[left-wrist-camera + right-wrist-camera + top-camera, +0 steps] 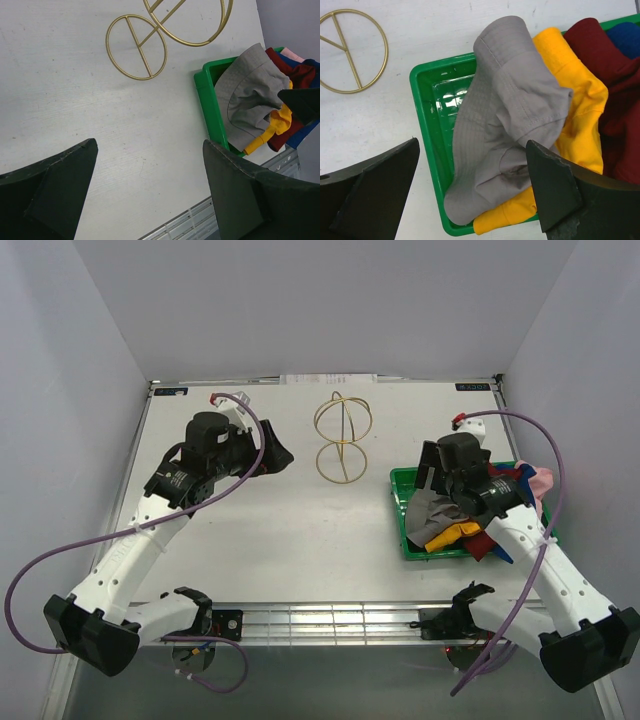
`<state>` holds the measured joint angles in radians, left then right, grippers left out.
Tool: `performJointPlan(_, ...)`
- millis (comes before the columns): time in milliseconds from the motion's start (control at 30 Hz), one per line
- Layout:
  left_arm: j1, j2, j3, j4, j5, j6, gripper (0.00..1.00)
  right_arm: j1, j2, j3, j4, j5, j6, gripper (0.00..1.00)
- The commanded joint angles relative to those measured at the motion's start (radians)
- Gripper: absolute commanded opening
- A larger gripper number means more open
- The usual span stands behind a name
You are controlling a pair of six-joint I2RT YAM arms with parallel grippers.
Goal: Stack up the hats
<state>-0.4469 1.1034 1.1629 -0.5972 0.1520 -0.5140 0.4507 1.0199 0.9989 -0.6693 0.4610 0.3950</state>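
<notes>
Both of my hands are spread wide and hold nothing. My left gripper (150, 150) hangs over the bare table (280, 550), well apart from the hats. My right gripper (472, 150) hangs above the one green tray (427, 100) on my right, where the hats lie crumpled in a loose heap. I count five: one grey hat (510, 100) on top, one yellow hat (580, 100) partly under it, one dark red hat (600, 45), one blue hat (625, 37) and one pink hat (541, 480) at the tray's right edge. Farther back, mid-table, stands one gold wire stand (343, 435).
</notes>
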Motion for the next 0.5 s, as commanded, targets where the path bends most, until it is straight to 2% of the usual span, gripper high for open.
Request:
performJointPlan(0,0.001,-0.025,-0.014,0.028,0.020,-0.004,0.96,-0.026,-0.043,-0.012,-0.035,0.077,0.034,0.91)
performJointPlan(467,0.001,-0.020,-0.022,0.036,0.034,0.003,0.96,-0.153,-0.023,-0.098,-0.003,-0.001,0.050,0.82)
